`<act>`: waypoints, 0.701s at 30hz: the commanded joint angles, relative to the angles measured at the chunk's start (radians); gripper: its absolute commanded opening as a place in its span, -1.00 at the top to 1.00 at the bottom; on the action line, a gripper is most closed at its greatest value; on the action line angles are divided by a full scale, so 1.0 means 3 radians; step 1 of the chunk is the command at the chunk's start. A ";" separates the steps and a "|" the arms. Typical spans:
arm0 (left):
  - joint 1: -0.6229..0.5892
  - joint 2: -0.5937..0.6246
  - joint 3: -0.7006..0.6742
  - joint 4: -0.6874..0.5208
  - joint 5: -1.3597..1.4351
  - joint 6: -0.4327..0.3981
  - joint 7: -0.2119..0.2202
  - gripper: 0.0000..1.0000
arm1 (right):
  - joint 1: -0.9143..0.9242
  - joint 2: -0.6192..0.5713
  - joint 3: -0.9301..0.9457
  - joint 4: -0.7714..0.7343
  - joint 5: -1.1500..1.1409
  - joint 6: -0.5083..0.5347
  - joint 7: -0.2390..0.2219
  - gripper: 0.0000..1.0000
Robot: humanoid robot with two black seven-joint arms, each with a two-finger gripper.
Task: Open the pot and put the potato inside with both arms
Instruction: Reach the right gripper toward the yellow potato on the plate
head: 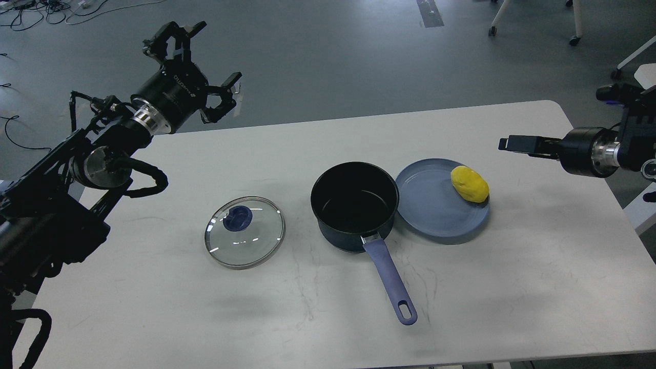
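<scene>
Pot [354, 205] sits open at centre, lid [245, 231] flat to its left; potato [469, 183] rests on the plate [435, 218] at right. Left gripper [202, 61] spread wide, empty, upper left; right gripper's [515, 143] fingers, can't tell.

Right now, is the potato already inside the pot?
No, the potato lies on the blue plate beside the open, empty pot.

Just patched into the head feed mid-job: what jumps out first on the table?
The bright yellow potato stands out most, lying on the far right edge of the light-blue plate, right of centre. Touching the plate's left side is the open pot, dark and empty, its handle pointing toward the robot. The glass lid lies flat on the table left of the pot, with the left claw raised and open beyond the table's far left edge.
</scene>
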 commanded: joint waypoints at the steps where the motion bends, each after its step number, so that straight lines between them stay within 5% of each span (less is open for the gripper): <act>1: 0.0000 0.0005 0.0001 0.0000 0.0000 0.0001 0.0000 -1.00 | 0.0000 0.0038 -0.0047 -0.0001 -0.0047 0.0000 0.0000 -0.97; 21: 0.0000 0.0010 0.0006 0.0000 0.0000 0.0001 0.0000 -1.00 | -0.0020 0.0146 -0.0078 -0.0001 -0.0048 0.0000 0.0000 -0.97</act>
